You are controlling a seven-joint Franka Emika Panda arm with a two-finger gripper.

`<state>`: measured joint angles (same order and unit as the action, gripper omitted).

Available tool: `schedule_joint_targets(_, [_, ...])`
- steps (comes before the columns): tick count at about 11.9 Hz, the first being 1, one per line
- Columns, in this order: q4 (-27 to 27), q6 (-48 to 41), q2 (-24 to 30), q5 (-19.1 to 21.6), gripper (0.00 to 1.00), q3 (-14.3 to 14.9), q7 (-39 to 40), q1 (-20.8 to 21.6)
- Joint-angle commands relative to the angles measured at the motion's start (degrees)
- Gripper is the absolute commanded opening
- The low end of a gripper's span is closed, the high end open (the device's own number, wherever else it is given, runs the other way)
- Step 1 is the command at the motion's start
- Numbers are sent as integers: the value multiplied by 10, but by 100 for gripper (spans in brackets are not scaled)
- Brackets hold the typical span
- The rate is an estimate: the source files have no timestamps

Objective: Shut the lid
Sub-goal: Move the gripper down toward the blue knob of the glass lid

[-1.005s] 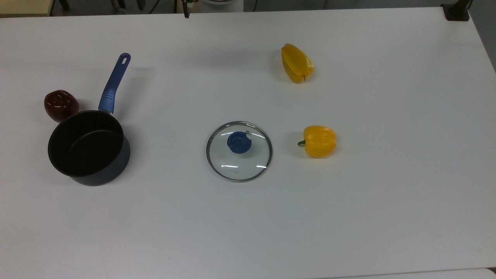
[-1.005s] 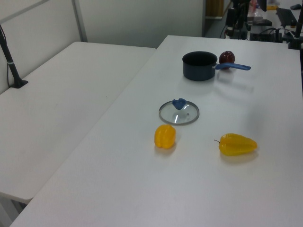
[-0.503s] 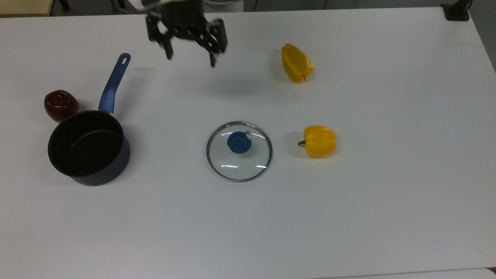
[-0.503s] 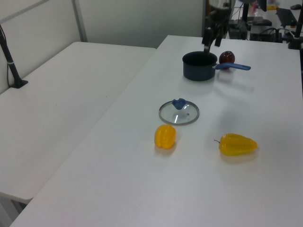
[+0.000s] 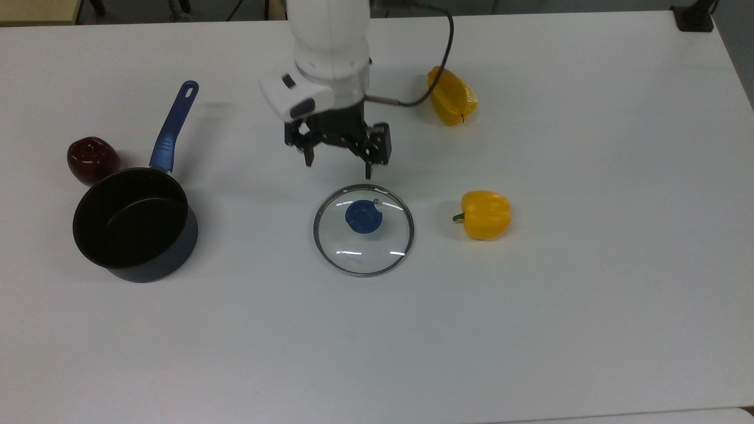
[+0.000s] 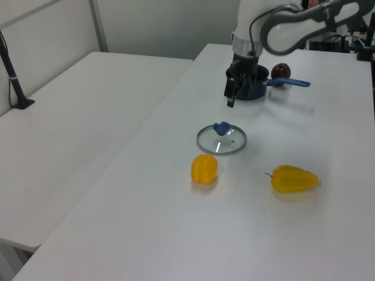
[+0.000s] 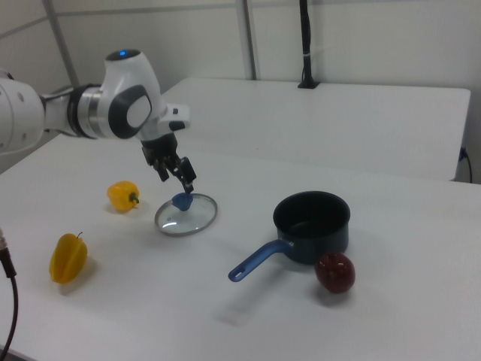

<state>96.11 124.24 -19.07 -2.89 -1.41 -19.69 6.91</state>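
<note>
The lid [image 5: 365, 244], clear glass with a metal rim and a blue knob [image 5: 363, 216], lies flat on the white table [image 5: 530, 330] near its middle. It is also on view as the lid [image 6: 222, 140] and the lid [image 7: 188, 218]. The black pot [image 5: 134, 224] with a blue handle [image 5: 174, 126] stands open at the top view's left, well apart from the lid. My gripper [image 5: 339, 166] hangs open and empty just above the lid's far rim in the top view, touching nothing. In the side views the gripper [image 6: 231, 98] [image 7: 176, 179] is above table height.
A dark red fruit [image 5: 92, 159] sits against the pot's far left side. One yellow pepper [image 5: 484, 214] lies right of the lid in the top view, another yellow pepper [image 5: 452, 96] further back, near the arm's cable.
The arm has come in from the table's far edge and lowered toward the lid, fingers staying open. Lid, pot and fruit have not moved.
</note>
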Motion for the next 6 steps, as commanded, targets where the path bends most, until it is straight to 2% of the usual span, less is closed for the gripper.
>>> schedule_joint_targets(1, [-15,58,-62,-61,100,5,-67,31])
schedule_joint_targets(4, [-15,90,-90,-90,100,5,-101,35])
schedule_joint_targets(6, [-15,107,-98,-94,100,5,-109,37])
